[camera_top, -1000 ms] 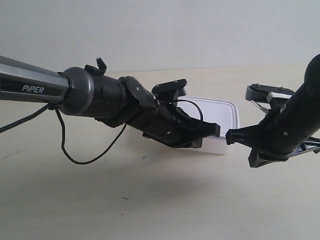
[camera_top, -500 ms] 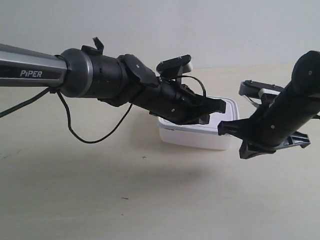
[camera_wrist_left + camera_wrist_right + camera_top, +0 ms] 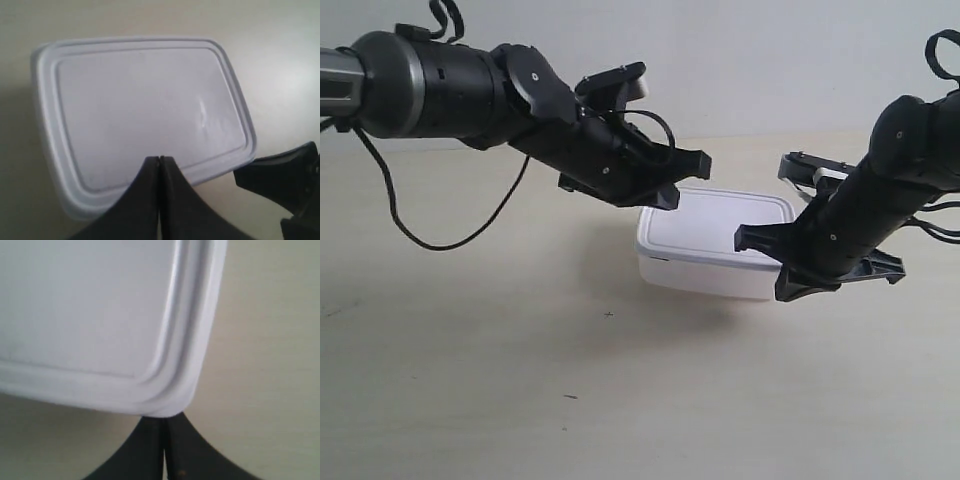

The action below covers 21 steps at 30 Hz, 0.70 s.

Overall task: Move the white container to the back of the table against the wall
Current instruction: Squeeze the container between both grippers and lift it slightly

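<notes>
Container position: the white container (image 3: 715, 243) is sitting flat on the surface (image 3: 520, 380), lid (image 3: 145, 105) on, right of centre in the exterior view. A band of bare surface is lying between its far side and the wall (image 3: 770, 60), so it is not yet against the wall.

Fingers: the left fingers (image 3: 147, 192) are pressing tip to tip, holding nothing, and are hovering over the lid's edge. The exterior view is showing them raised above the container's far corner at that view's left; contact is not confirmed. The right fingers (image 3: 150, 450) are likewise pinching together on nothing. They are pointing at a rounded corner of the container, just beside it; whether they are touching it cannot be told.

Judgement, step in hand: a push-slide towards the wall is looking likely, since neither pair is opening for a grasp. To do it well, both tips should be bearing low on the near side wall, spaced apart, so the box is travelling straight. A lone push at one corner is risking a pivot. The drive should be going slowly and ending as the far long side is meeting the wall flush.

Writing: nothing readable is showing on the lid, box or arm links; no label or brand is appearing.
</notes>
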Each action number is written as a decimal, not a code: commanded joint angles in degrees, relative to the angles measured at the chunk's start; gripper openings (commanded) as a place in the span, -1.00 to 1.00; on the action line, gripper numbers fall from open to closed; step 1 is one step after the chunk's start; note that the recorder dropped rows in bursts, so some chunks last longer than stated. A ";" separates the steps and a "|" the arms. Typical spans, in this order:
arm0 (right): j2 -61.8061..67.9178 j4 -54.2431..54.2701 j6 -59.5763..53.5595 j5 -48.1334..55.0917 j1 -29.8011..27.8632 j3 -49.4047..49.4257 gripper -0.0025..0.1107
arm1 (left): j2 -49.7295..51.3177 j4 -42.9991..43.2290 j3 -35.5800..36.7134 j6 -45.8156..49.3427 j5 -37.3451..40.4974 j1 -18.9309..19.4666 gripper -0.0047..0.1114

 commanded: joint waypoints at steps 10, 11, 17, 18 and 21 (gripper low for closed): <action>5.82 1.12 -1.05 0.03 0.09 -9.39 -0.96 | -0.19 -2.17 7.90 -3.20 0.53 0.33 -0.92; 6.19 1.12 -1.05 0.03 0.09 -9.83 -0.96 | -0.09 -2.92 7.90 -3.20 0.53 0.33 -0.92; 7.75 1.40 -1.05 -1.06 0.09 -10.45 -0.96 | 1.56 -7.68 7.90 -1.24 -1.86 -0.33 -0.92; 7.75 1.40 -1.05 -1.06 0.09 -10.45 -0.96 | 2.39 -9.69 7.77 -1.11 -3.25 -0.33 -0.92; 7.75 1.40 -1.05 -1.06 0.09 -10.45 -0.96 | 4.33 -12.02 7.77 0.08 -4.58 -0.33 -0.92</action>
